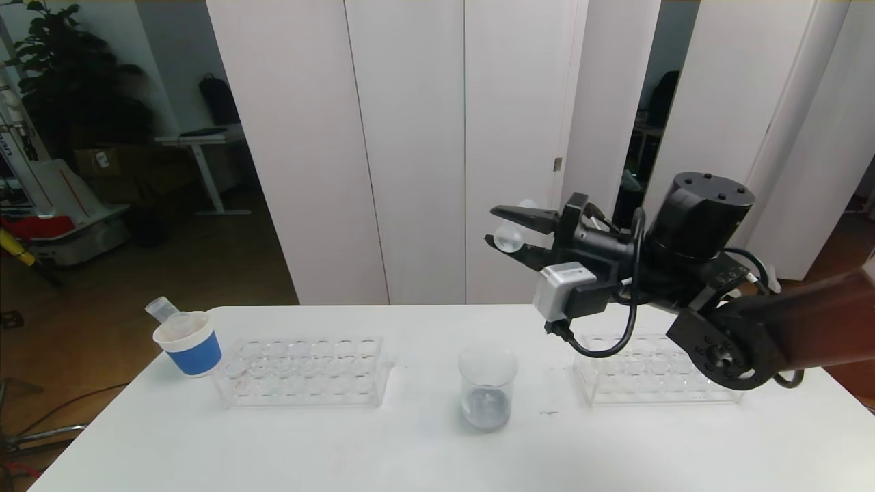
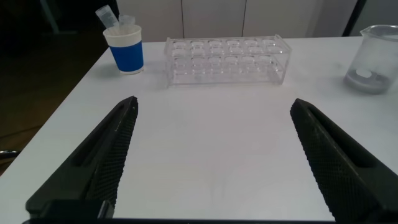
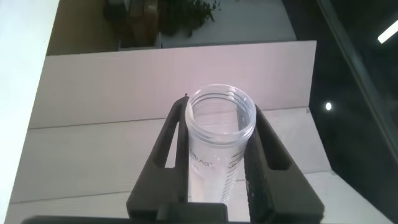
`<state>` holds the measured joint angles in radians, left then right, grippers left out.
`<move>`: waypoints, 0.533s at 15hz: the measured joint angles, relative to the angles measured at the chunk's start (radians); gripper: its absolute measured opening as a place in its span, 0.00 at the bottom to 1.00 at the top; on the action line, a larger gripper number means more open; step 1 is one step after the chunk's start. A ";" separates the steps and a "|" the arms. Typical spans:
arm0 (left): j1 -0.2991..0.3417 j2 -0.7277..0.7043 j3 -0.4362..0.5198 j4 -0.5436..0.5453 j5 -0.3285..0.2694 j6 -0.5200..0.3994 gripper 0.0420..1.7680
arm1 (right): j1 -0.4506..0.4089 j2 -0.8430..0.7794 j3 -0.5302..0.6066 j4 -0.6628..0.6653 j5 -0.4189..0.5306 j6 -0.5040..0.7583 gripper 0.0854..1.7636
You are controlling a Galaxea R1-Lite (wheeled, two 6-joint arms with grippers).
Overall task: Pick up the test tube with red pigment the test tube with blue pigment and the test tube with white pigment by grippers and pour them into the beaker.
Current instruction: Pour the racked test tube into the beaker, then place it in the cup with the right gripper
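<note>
My right gripper point(image 1: 492, 225) is raised high above the table, behind and a little right of the beaker point(image 1: 486, 388). It is shut on a clear wide-mouthed test tube point(image 1: 509, 231) with a pale whitish rounded bottom. In the right wrist view the tube point(image 3: 211, 168) sits between the fingers point(image 3: 168, 149), its threaded mouth facing the camera. The beaker stands on the table with a grey-blue layer at its bottom, and also shows in the left wrist view point(image 2: 376, 59). My left gripper point(image 2: 214, 104) is open and empty, low over the near table. No blue-bottomed or red-bottomed tube shows.
A clear tube rack point(image 1: 304, 372) stands left of the beaker and a second rack point(image 1: 656, 372) stands to its right, under my right arm. A blue-sleeved paper cup point(image 1: 189, 344) holding clear tubes point(image 1: 162, 309) stands at the far left, near the table's edge.
</note>
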<state>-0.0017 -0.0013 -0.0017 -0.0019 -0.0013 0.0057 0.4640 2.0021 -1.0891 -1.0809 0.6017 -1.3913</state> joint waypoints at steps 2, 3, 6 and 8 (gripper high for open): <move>0.000 0.000 0.000 0.000 0.000 0.000 0.99 | -0.001 -0.038 0.043 0.001 -0.111 0.134 0.29; 0.000 0.000 0.000 0.000 0.000 0.000 0.99 | -0.002 -0.050 0.058 0.000 -0.161 0.204 0.29; 0.000 0.000 0.000 0.000 0.000 0.000 0.99 | -0.005 -0.086 0.093 -0.001 -0.337 0.441 0.29; 0.000 0.000 0.000 0.000 0.001 0.000 0.99 | -0.006 -0.106 0.113 -0.003 -0.451 0.613 0.29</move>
<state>-0.0017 -0.0013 -0.0017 -0.0017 -0.0004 0.0057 0.4583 1.8960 -0.9766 -1.0834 0.1509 -0.7779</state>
